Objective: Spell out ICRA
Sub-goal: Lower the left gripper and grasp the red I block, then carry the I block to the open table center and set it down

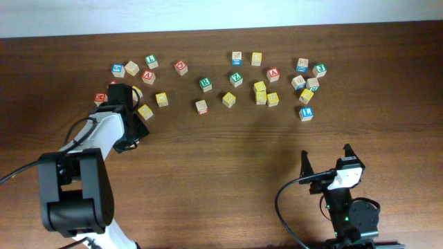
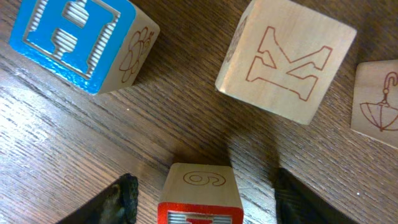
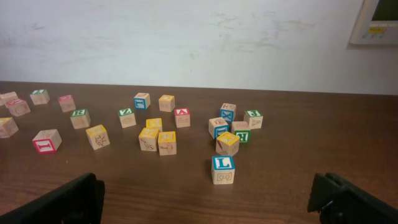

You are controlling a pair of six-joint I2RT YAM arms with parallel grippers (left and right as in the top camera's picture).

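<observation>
Several wooden letter blocks lie scattered across the far half of the brown table. My left gripper is open at the far left. A red-topped block with a "6" on its side sits on the table between its fingers, with a gap on both sides. Its top letter is cut off. Just beyond it are a blue H block and a plain K block. My right gripper is open and empty near the front right.
An umbrella-picture block lies right of the K block. A blue L block is the nearest block ahead of the right gripper, also seen overhead. A red A block and a green block lie in the far row.
</observation>
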